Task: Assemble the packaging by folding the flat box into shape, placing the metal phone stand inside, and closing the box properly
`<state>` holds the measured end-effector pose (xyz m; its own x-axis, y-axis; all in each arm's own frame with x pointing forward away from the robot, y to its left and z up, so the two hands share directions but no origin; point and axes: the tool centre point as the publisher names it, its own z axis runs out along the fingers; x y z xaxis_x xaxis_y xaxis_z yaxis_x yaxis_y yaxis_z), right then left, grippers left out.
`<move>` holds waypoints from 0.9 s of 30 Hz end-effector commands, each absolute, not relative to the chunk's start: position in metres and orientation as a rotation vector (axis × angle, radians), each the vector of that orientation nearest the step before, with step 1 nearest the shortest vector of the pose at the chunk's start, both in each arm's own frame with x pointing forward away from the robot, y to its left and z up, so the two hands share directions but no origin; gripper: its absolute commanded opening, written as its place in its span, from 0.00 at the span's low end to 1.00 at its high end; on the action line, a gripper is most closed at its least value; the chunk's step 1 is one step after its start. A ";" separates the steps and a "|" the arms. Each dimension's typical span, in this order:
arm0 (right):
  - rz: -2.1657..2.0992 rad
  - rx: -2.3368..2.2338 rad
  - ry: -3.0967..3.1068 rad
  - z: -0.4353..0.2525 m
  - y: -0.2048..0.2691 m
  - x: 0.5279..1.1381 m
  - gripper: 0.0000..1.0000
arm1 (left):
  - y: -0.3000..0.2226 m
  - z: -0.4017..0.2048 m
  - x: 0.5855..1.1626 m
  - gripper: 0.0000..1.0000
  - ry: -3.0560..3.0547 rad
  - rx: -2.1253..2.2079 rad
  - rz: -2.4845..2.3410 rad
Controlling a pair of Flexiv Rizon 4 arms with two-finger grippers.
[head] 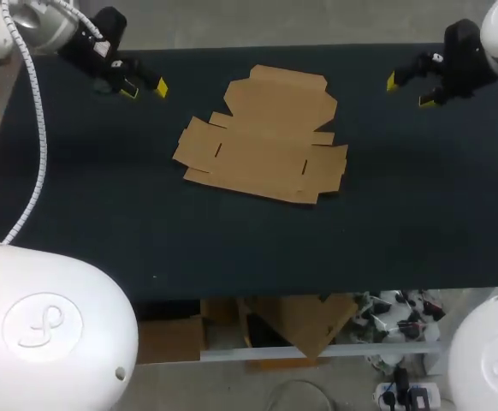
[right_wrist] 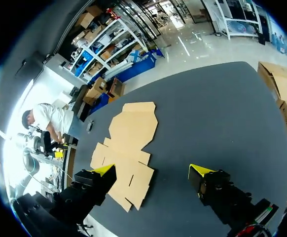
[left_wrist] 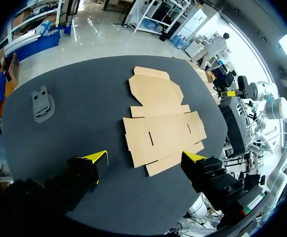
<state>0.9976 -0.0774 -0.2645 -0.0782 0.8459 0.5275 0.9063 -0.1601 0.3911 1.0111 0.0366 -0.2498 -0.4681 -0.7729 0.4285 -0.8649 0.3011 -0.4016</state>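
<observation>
Lying unfolded in the middle of the dark bench (head: 103, 223), the cardboard box (head: 262, 137) is a flat sheet with its flaps spread out and nothing on top of it. The left pincer (head: 145, 90) hangs above the bench's far left corner, its yellow-tipped fingers spread wide with nothing between them. The right pincer (head: 409, 91) hangs above the far right corner, equally spread and equally empty (neither touches the cardboard). In the left wrist view the box (left_wrist: 161, 123) lies ahead of that arm's pincer (left_wrist: 144, 158), and the grey metal phone stand (left_wrist: 41, 102) lies flat on the bench, well apart from the box and off to the side of one finger. From the right wrist the box (right_wrist: 128, 143) lies ahead of the pincer (right_wrist: 152, 170), closer to one finger than the other, and the stand (right_wrist: 89, 126) is a small grey shape just beyond the sheet.
</observation>
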 end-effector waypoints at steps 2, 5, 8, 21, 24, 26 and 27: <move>-1.019 -2.106 -1.909 -0.261 -0.081 0.990 1.00 | 0.030 -0.262 1.018 1.00 -2.393 1.501 0.856; -0.999 -2.111 -1.879 -0.263 -0.081 0.986 1.00 | 0.025 -0.270 1.019 1.00 -2.385 1.491 0.834; -0.989 -2.100 -1.872 -0.266 -0.078 0.980 1.00 | 0.020 -0.278 1.019 1.00 -2.382 1.490 0.824; -0.934 -2.046 -1.889 -0.275 -0.070 0.967 1.00 | 0.014 -0.310 1.025 1.00 -2.346 1.492 0.772; -0.899 -2.042 -1.894 -0.277 -0.067 0.964 1.00 | 0.015 -0.316 1.027 1.00 -2.345 1.476 0.761; -0.899 -2.042 -1.894 -0.277 -0.067 0.964 1.00 | 0.016 -0.322 1.030 1.00 -2.341 1.488 0.747; -0.899 -2.042 -1.894 -0.277 -0.067 0.964 1.00 | 0.017 -0.324 1.031 1.00 -2.338 1.485 0.747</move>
<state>0.9624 -0.0676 -0.2781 -0.0163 0.8259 0.5636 0.9562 -0.1518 0.2502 1.0218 0.0171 -0.3179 -0.4378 -0.7634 0.4749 -0.8967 0.3327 -0.2919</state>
